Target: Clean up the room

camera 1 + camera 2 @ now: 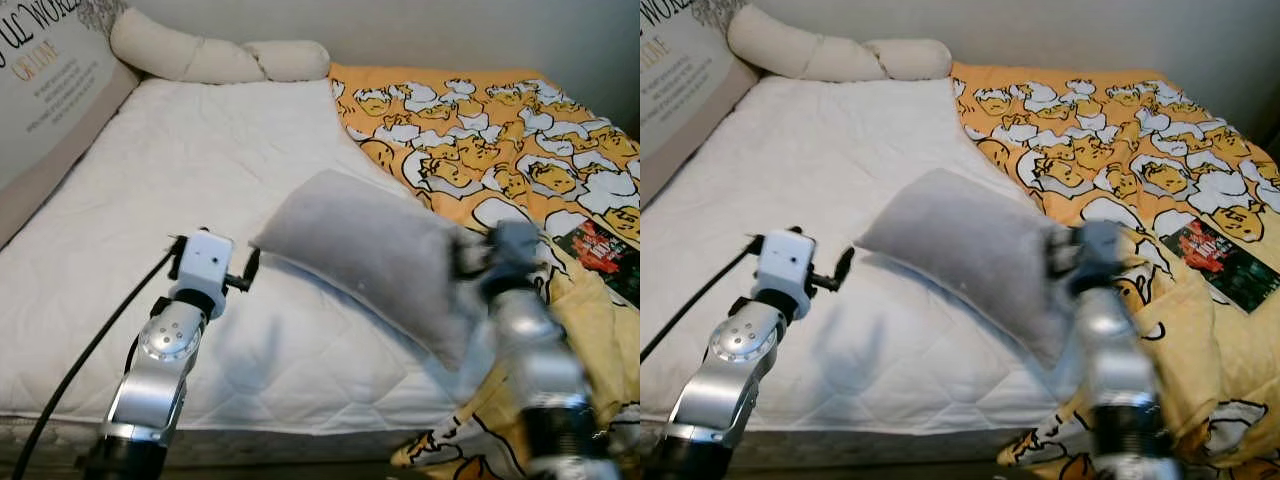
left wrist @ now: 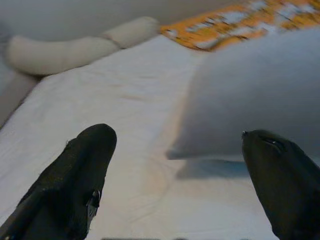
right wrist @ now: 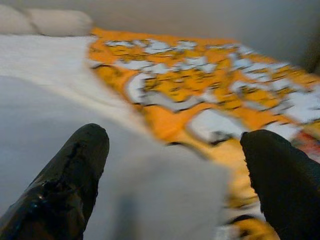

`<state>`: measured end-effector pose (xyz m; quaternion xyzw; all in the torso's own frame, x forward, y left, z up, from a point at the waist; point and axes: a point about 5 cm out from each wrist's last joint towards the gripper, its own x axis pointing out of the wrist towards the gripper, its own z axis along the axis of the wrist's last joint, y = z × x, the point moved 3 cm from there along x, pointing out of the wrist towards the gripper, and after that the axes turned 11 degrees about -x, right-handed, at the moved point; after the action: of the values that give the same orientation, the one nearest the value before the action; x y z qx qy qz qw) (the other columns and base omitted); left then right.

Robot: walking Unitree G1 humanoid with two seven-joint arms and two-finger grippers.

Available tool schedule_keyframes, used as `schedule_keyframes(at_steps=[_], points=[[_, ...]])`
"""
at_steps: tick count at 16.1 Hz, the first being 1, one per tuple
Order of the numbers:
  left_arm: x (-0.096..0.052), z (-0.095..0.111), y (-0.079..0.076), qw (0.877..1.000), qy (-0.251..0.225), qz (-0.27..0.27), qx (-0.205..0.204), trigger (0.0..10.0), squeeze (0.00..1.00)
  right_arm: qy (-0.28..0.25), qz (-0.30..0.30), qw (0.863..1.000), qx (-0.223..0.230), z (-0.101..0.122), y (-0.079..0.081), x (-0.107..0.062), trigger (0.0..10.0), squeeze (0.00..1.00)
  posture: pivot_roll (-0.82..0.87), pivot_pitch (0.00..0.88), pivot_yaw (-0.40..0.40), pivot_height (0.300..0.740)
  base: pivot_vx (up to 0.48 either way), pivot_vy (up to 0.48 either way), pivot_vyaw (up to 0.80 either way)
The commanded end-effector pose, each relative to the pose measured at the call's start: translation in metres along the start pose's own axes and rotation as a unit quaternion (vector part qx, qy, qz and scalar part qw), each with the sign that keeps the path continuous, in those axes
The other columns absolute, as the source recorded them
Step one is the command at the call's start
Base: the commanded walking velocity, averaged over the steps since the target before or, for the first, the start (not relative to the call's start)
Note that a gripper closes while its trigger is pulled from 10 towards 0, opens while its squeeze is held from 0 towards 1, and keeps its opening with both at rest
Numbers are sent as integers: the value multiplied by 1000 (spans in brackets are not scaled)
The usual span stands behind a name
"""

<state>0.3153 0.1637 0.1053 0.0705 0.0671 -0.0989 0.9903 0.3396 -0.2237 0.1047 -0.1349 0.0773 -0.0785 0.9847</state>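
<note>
A grey pillow (image 1: 370, 250) lies slantwise on the white mattress (image 1: 180, 170), its right end against the orange patterned blanket (image 1: 500, 140). My left gripper (image 1: 215, 255) hovers open just short of the pillow's left corner, which shows between its fingers in the left wrist view as the pillow (image 2: 260, 95). My right gripper (image 1: 505, 250) is blurred at the pillow's right end. In the right wrist view the right gripper (image 3: 175, 135) is open, with the pillow's grey cloth (image 3: 150, 200) between its two fingers.
A long cream bolster (image 1: 210, 55) lies along the head of the bed by the wall. A printed board (image 1: 40, 80) leans at the left side. A dark magazine (image 1: 600, 250) rests on the blanket at the right. The mattress's front edge is just below my arms.
</note>
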Motion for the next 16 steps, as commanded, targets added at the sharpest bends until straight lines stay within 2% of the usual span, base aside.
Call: schedule_keyframes(at_steps=[1, 3, 4, 5, 7, 8, 9, 10, 12, 13, 14, 16], points=[[6, 5, -7, 999, 2, -33, 23, 10000, 357, 5, -18, 1000, -12, 0, -11, 6, 10000, 0, 65, 0, -17, 740, 0, 0, 0], [16, -1, -14, 992, 37, -87, 85, 10000, 357, 26, -53, 995, -80, -2, -41, 16, 10000, 0, 61, 0, -17, 740, 0, 0, 0], [19, -5, -16, 987, 51, -104, 109, 10000, 357, 39, -55, 992, -109, -6, -47, 19, 10000, 0, 61, 0, -17, 740, 0, 0, 0], [27, -14, -24, 972, 82, -142, 165, 10000, 361, 83, -6, 974, -211, -25, -47, 20, 10000, 0, 57, 0, -20, 740, 0, 0, 0], [35, -18, -36, 963, 96, -167, 187, 10000, 357, 115, 115, 953, -256, -46, -16, 11, 10000, 0, 52, 0, -22, 740, 0, 0, 0], [37, -19, -42, 960, 100, -179, 190, 10000, 361, 114, 149, 949, -253, -49, -4, 8, 10000, 0, 54, 0, -25, 740, 0, 0, 0], [41, -22, -52, 956, 107, -192, 193, 10000, 361, 99, 204, 948, -224, -46, 19, 2, 10000, 0, 54, 0, -25, 740, 0, 0, 0], [45, -23, -60, 952, 113, -206, 197, 10000, 361, 83, 243, 944, -207, -40, 36, -1, 10000, 0, 61, 0, -36, 740, 0, 0, 0], [56, -26, -81, 941, 130, -238, 204, 10000, 361, 49, 329, 924, -190, -26, 66, -13, 10000, 0, 63, 0, -41, 740, 0, 0, 0], [60, -28, -89, 937, 139, -249, 200, 10000, 361, 41, 364, 912, -184, -21, 76, -19, 10000, 0, 61, 0, -43, 740, 0, 0, 0], [64, -34, -106, 930, 155, -265, 204, 10000, 369, 27, 413, 894, -170, -11, 90, -31, 10000, 0, 57, 0, -39, 740, 0, 0, 0], [69, -29, -114, 932, 143, -259, 210, 10000, 373, 16, 435, 888, -150, -1, 95, -38, 10000, 0, 42, 0, -21, 740, 0, 0, 0]])
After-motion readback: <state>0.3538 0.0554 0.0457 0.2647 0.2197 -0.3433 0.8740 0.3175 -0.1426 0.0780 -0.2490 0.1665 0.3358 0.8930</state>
